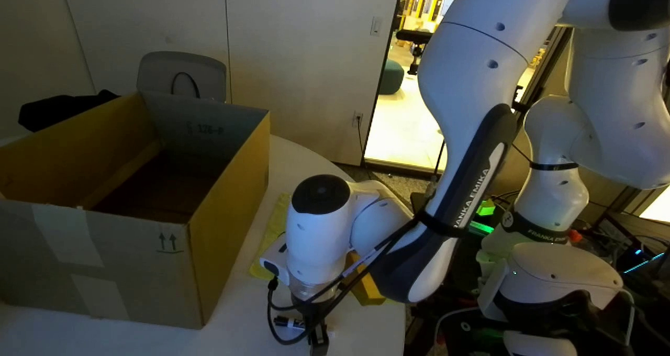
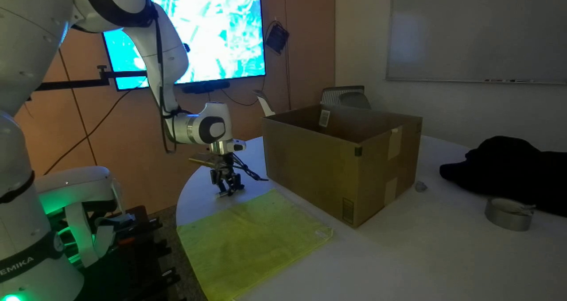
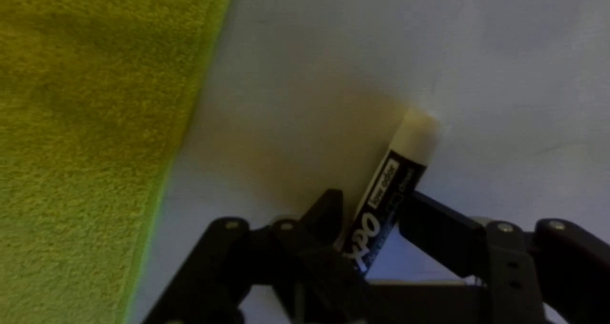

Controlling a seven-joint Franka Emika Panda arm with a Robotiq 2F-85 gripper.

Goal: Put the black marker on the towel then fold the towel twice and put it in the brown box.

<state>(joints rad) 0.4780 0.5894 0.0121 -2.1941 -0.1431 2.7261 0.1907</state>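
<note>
The black marker [image 3: 381,195], with a black label on a whitish barrel, lies diagonally between the fingertips of my gripper [image 3: 371,214] in the wrist view. The right fingertip meets it; firm contact on the left is unclear. In an exterior view its dark end [image 1: 282,322] shows beside the gripper [image 1: 318,340], low at the table. The gripper [image 2: 229,190] is also low over the table in an exterior view. The yellow towel [image 2: 261,243] lies flat; its edge [image 3: 119,147] is left of the marker, apart from it. The open brown box [image 2: 310,168] stands beyond it, also here [image 1: 230,225].
The white round table [image 2: 425,256] carries the box and towel. A black cloth [image 2: 505,172], a grey tape roll [image 2: 509,214] and a small grey lump [image 2: 421,186] lie past the box. A yellow-brown piece [image 1: 369,288] shows near the wrist. Cables [image 1: 277,309] hang around the gripper.
</note>
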